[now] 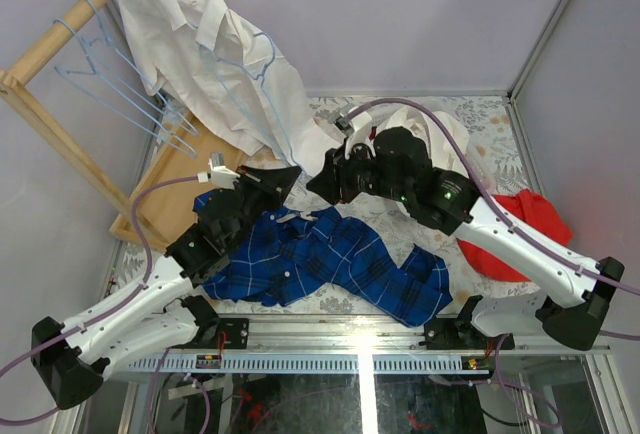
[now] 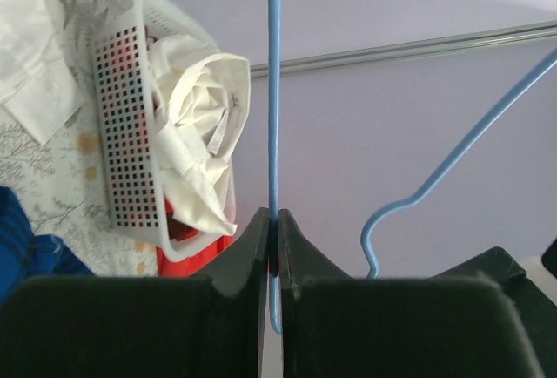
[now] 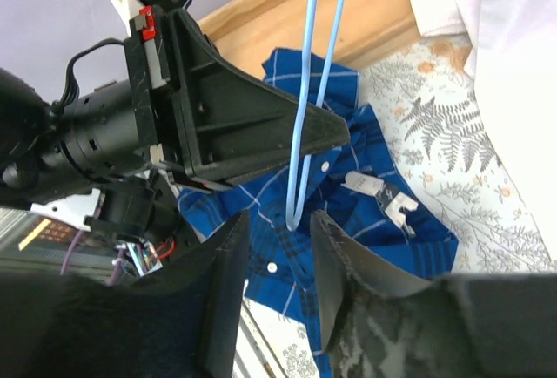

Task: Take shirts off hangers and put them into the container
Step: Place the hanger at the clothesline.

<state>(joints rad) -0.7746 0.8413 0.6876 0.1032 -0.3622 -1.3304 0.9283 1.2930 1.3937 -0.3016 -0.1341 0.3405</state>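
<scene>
My left gripper (image 2: 274, 221) is shut on the thin wire of a light-blue hanger (image 2: 274, 91), whose hook curls to the right. In the top view this hanger (image 1: 283, 114) runs down from a white shirt (image 1: 200, 49) draped at the rack to my left gripper (image 1: 291, 176). My right gripper (image 3: 280, 226) is open, with the hanger's rounded corner (image 3: 296, 212) hanging free between its fingertips. A dark blue checked shirt (image 1: 320, 259) lies spread on the table under both grippers. The white perforated container (image 2: 126, 134) holds a crumpled white shirt (image 2: 204, 125).
A wooden rack (image 1: 60, 34) stands at the back left with several bare blue hangers (image 1: 120, 84) on it. A bright red cloth (image 1: 525, 219) lies at the right, beside the right arm. White walls close off the back and sides.
</scene>
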